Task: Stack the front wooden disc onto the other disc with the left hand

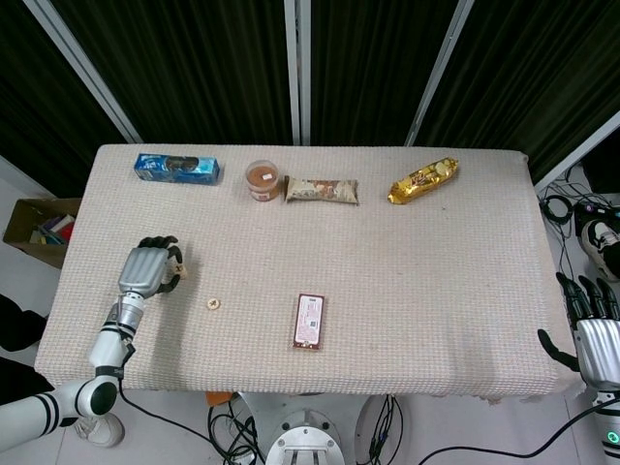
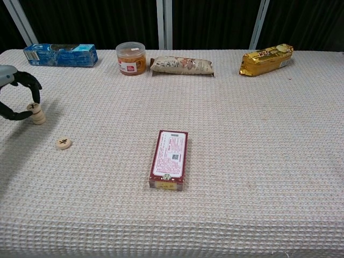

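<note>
1. My left hand [image 2: 15, 97] sits at the left edge of the cloth-covered table [image 2: 258, 161], fingers curled in a ring. Thumb and a fingertip pinch the pale round wooden disc [image 2: 33, 106] that I am carrying.

2. That disc rests right on top of two stacked pale wooden discs [image 2: 38, 118], so the three read as a short stack. From the chest view I cannot tell whether the top one is seated flat and square or is a little off-centre.

3. So the lift and the carry look done, as far as I can judge, and the placing nearly so. What is left is to let go and draw the fingers clear without nudging the stack.

4. One thing puzzles me: a fourth small wooden disc with a dark mark [image 2: 63, 143] lies loose on the cloth, nearer me than the stack and apart from it. I cannot say what part it has in this task.

5. My right hand [image 1: 591, 325] hangs off the right end of the table, fingers spread and holding nothing — it plays no part here.

6. The red-and-white flat carton [image 2: 169, 159] in mid-table is well apart from the work.
</note>
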Robot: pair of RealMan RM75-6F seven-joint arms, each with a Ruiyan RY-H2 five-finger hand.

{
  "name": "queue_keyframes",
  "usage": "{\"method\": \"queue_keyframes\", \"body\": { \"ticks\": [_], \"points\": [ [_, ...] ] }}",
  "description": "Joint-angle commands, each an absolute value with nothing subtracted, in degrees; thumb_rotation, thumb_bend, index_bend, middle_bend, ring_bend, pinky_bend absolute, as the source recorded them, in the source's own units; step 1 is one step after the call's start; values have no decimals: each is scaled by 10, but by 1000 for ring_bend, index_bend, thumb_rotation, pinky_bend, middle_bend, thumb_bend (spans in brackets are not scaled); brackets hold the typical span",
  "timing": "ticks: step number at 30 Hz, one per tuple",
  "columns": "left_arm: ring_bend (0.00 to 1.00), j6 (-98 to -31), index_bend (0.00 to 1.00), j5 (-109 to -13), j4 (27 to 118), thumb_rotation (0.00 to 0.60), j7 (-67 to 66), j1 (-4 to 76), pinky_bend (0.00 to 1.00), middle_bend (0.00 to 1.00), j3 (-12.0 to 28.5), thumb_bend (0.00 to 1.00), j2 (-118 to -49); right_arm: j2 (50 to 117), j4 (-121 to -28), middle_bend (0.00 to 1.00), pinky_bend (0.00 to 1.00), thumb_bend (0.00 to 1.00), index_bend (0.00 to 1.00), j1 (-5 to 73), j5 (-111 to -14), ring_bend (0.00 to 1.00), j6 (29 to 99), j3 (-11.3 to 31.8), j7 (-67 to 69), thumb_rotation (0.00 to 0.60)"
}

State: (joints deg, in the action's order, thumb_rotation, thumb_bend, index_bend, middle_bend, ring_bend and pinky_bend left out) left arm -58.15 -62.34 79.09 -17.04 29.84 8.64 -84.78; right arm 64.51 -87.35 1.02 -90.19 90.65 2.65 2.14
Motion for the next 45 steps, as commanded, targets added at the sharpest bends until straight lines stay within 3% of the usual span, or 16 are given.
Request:
{"method": "queue_keyframes", "body": {
  "ticks": [1, 45],
  "points": [
    [165, -581, 474, -624, 790, 600, -169, 299, 177, 187, 85, 403, -849, 645, -874, 174, 24, 216, 44, 10, -901, 41, 907, 27, 21, 600],
    [165, -580, 399, -620, 785, 600, -167, 304, 176, 181, 78, 396, -852, 644, -874, 179, 29, 220, 44, 6, -897, 41, 907, 27, 24, 600]
  ]
}}
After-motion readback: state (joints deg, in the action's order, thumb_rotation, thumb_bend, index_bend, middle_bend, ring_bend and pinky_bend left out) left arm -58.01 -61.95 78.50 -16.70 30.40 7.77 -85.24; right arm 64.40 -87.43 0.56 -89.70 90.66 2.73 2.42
